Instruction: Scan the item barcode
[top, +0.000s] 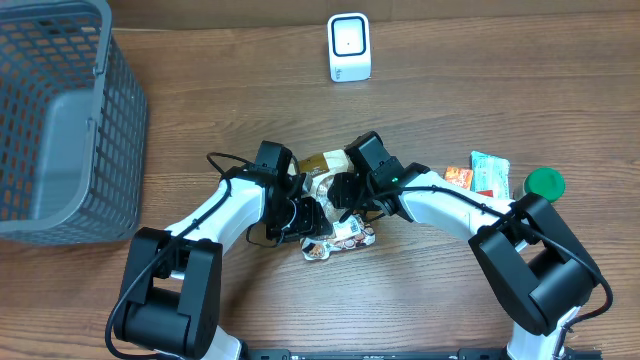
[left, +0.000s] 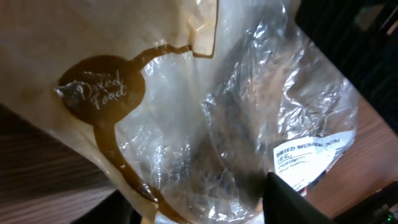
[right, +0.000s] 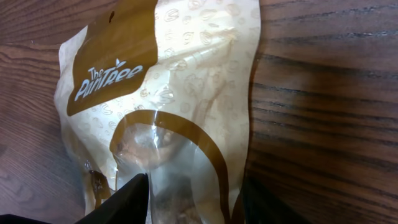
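Finding: right end effector (right: 196, 200) pinches pouch (right: 174, 93); left end effector (top: 305, 212) closing on same pouch. Recommend: turn label (left: 311, 158) flat toward scanner (top: 349, 46) at 12 o'clock.

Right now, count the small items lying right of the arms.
3: an orange packet, a green-and-white packet beside it, a round green cap furthest right. The right arm may hide more.

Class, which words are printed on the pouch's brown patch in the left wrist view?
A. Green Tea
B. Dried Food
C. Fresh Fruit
B: the pouch reads "Dried Food" in pale script on its brown patch.
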